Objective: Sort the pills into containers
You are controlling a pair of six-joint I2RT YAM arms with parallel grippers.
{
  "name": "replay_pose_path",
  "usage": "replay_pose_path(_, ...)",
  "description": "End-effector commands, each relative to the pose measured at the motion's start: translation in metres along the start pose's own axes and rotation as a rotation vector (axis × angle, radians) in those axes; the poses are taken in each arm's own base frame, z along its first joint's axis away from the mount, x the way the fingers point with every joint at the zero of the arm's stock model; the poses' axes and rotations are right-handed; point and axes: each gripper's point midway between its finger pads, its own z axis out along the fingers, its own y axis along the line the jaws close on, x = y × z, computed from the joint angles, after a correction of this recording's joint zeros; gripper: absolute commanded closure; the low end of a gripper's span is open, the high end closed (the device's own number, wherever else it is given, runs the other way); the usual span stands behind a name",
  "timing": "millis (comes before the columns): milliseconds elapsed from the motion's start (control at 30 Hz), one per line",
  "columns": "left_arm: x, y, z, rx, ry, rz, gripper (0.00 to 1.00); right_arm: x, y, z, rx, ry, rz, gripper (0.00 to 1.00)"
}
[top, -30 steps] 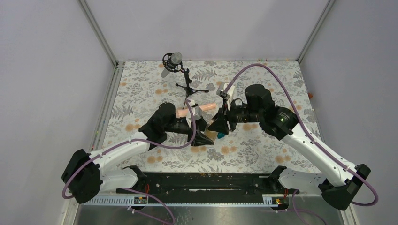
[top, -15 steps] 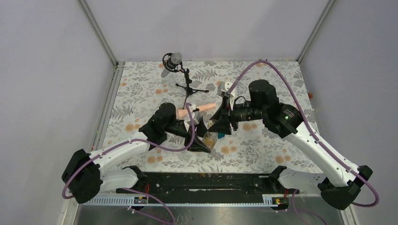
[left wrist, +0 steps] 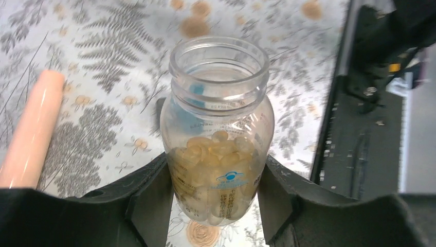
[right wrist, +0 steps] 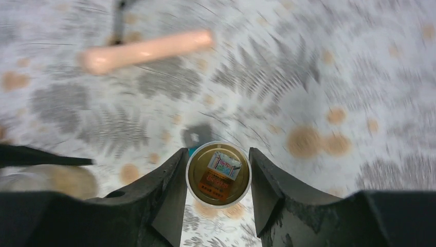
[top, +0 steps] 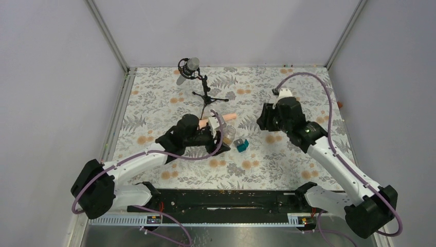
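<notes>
the left gripper [left wrist: 215,172] is clamped on the small amber-tinted clear round bottle [left wrist: 218,123], held mouth-up and uncapped, with pale yellow pills [left wrist: 216,154] filling its lower half. the right gripper [right wrist: 218,153] is closed around a round gold lid [right wrist: 218,175], held above the table right of centre and well apart from the bottle. the tiny teal-and-grey cube box [top: 241,145] sits on the table just right of the bottle, apart from both grippers, with bare surface between it and the right arm. the long peach cylinder [top: 218,119] lies just behind the left gripper, and a black microphone on a tripod [top: 204,92] stands farther back. open surface runs along the near edge and both sides. the table [top: 288,164] has a grey fern and orange flower print, enclosed by plain grey walls [top: 226,31].
</notes>
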Motion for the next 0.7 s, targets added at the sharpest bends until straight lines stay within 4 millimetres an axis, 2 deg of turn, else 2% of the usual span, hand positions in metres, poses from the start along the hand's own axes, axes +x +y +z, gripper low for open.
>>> replay_pose_path(0, 0.015, 0.038, 0.006, -0.193, 0.106, 0.066, 1.0, 0.04, -0.062, 0.02, 0.336, -0.013, 0.224, 0.89)
replay_pose_path(133, 0.037, 0.053, 0.013, -0.279, 0.269, 0.104, 1.0, 0.087, -0.081, 0.036, 0.425, 0.078, 0.294, 0.88)
replay_pose_path(233, 0.054, 0.064, 0.016, -0.337, 0.388, 0.133, 1.0, 0.104, -0.092, 0.041, 0.483, 0.1, 0.315, 0.86)
replay_pose_path(333, 0.062, 0.064, 0.022, -0.337, 0.436, 0.151, 1.0, 0.12, -0.098, 0.05, 0.514, 0.133, 0.327, 0.82)
replay_pose_path(500, 0.065, 0.06, 0.031, -0.323, 0.444, 0.158, 1.0, 0.139, -0.105, 0.059, 0.559, 0.192, 0.332, 0.71)
replay_pose_path(667, 0.063, 0.055, 0.037, -0.295, 0.412, 0.151, 1.0, 0.137, -0.104, 0.06, 0.554, 0.192, 0.328, 0.52)
